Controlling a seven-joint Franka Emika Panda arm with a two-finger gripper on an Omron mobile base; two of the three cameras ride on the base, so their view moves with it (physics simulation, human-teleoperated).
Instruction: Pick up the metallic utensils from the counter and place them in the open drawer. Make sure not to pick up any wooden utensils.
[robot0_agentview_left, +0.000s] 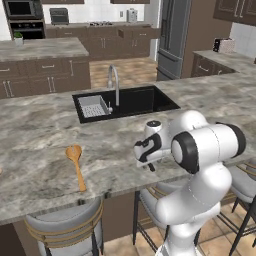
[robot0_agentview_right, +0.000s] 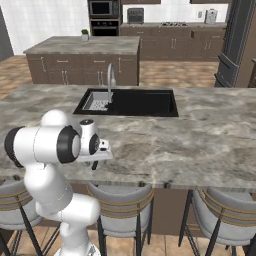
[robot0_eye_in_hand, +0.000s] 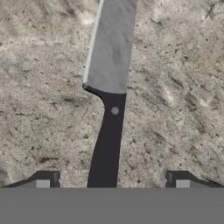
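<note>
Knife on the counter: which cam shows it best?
Hand view: the knife lies flat on the counter, grey blade and dark handle clear, between the open gripper fingertips. In both base views the arm's hand covers that spot.

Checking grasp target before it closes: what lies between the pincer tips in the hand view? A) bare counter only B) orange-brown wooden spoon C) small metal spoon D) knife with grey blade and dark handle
D: in the hand view a knife with a broad grey blade and dark handle lies on the counter, its handle running down between the open pincer tips.
</note>
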